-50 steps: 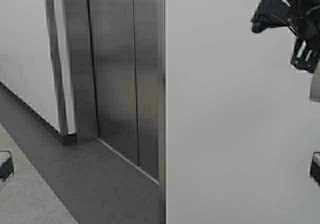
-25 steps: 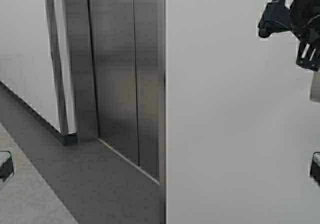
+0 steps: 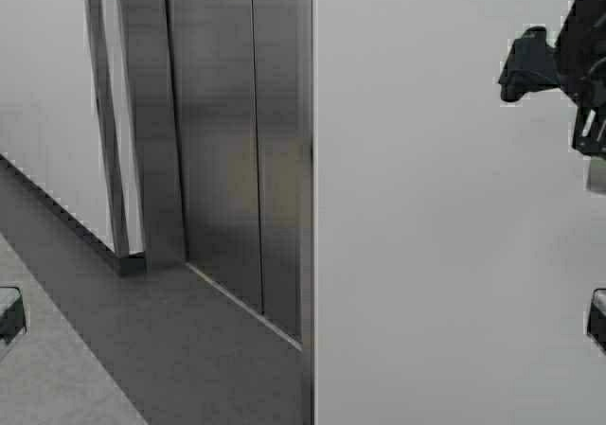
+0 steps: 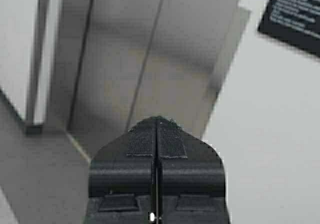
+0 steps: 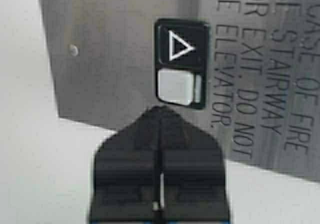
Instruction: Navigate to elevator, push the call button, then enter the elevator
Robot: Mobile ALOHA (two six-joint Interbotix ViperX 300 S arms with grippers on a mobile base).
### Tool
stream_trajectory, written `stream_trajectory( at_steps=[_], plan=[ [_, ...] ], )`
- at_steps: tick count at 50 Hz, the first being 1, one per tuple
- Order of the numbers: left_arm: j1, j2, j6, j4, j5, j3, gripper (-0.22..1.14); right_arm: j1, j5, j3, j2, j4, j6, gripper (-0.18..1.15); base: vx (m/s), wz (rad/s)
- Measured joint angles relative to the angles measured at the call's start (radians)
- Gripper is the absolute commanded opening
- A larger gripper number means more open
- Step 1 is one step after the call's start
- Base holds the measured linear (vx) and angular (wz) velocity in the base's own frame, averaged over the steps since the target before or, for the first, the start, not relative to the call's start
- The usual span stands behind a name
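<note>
The call-button step is judged in hand. The right claw (image 5: 160, 115), pressed together, is held just short of the call button (image 5: 176, 86) (doors of the elevator (image 3: 222, 150) closed); a short forward push is called for.

White wall (image 3: 436, 255), grey floor (image 3: 142, 340), black sign (image 4: 295, 14)

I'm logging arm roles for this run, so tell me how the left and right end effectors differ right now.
Left end effector faces the shut elevator doors, well short of them; right end effector sits right at the call button on its steel plate.
The high view shows the right arm raised by the white wall, while the left end effector is out of frame there.
Both have their fingers shut.
</note>
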Motion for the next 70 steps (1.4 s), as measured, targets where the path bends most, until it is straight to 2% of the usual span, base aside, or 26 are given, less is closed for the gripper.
stream_trajectory(
  at_steps=[25, 46, 55, 61, 70],
  plan=[
    [0.0, 0.003, 0.014, 0.0, 0.002, 0.0, 0.03, -0.075, -0.025, -0.083, 0.067, -0.063, 0.0, 0.05, 0.0, 0.0],
    [0.0, 0.037, 0.02, 0.0, 0.002, 0.0, 0.03, -0.077, -0.034, -0.137, 0.135, -0.078, -0.006, 0.05, 0.0, 0.0],
    [0.0, 0.037, 0.02, 0.0, 0.002, 0.0, 0.03, -0.081, -0.046, -0.12, 0.118, -0.081, -0.006, 0.05, 0.0, 0.0],
    [0.0, 0.026, 0.02, 0.0, 0.003, 0.0, 0.03, -0.061, -0.043, -0.057, 0.051, -0.081, -0.006, 0.05, 0.01, -0.01],
    [0.0, 0.003, 0.02, 0.0, 0.005, -0.002, 0.03, 0.098, -0.038, 0.012, -0.064, -0.031, -0.014, 0.05, 0.0, -0.01]
  ],
)
